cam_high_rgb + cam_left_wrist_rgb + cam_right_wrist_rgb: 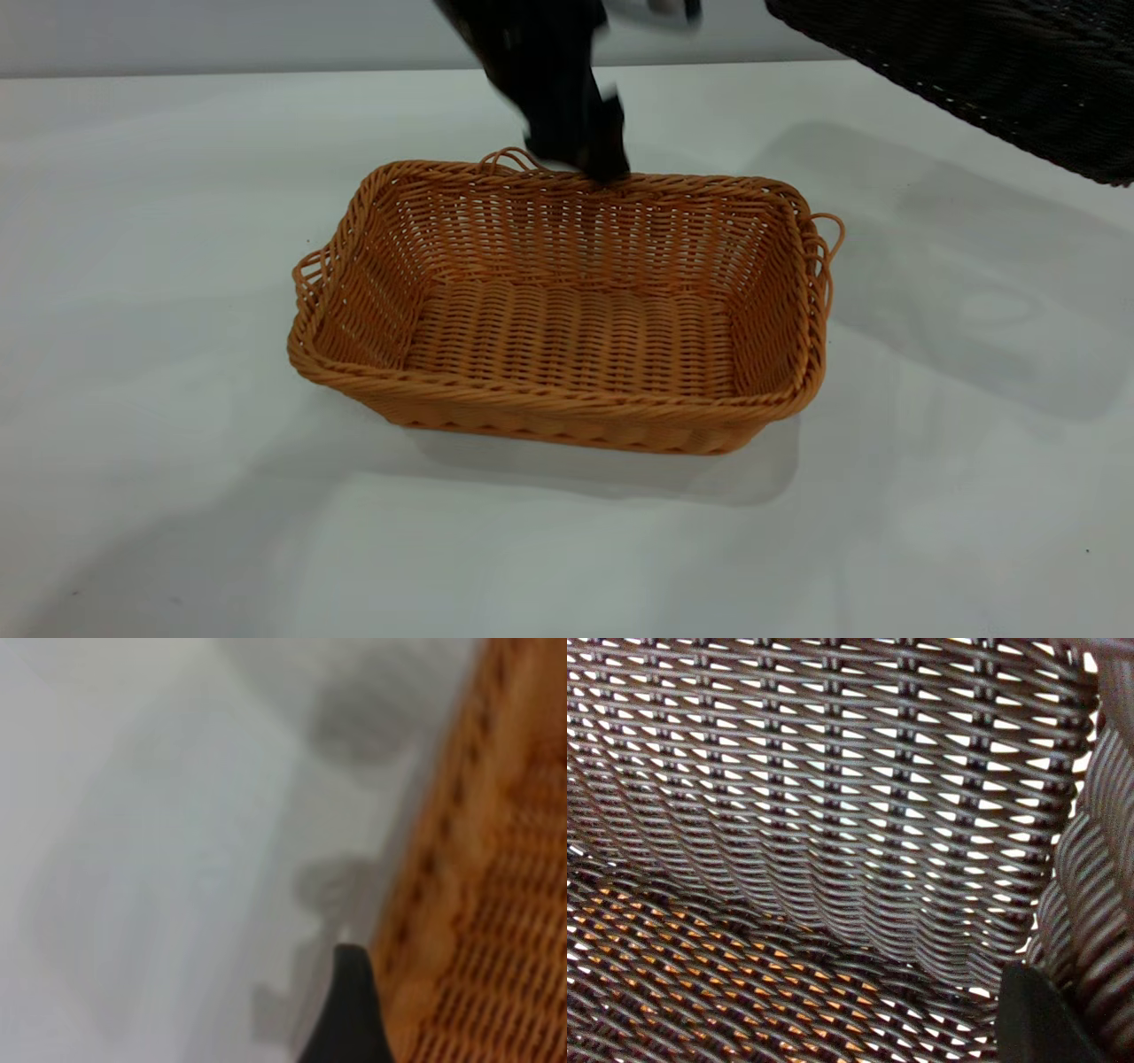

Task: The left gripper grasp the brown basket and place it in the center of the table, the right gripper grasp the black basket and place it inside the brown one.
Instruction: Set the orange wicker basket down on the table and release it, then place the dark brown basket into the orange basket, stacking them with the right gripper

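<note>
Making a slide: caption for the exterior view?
Left gripper at brown basket far rim; black basket held aloft at right.

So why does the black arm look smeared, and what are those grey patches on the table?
Exterior view: the left gripper is motion-blurred above the brown basket; the grey patches on the table are soft shadows, the right one under the raised black basket. Left wrist view: all out of focus.

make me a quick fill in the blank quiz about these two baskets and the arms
The brown basket stands on the ___.
The black basket is held up in the ___, tilted, at the right.
The left gripper is at the brown basket's ___ rim.
The brown basket holds ___.

Missing words: table; air; far; nothing
</note>
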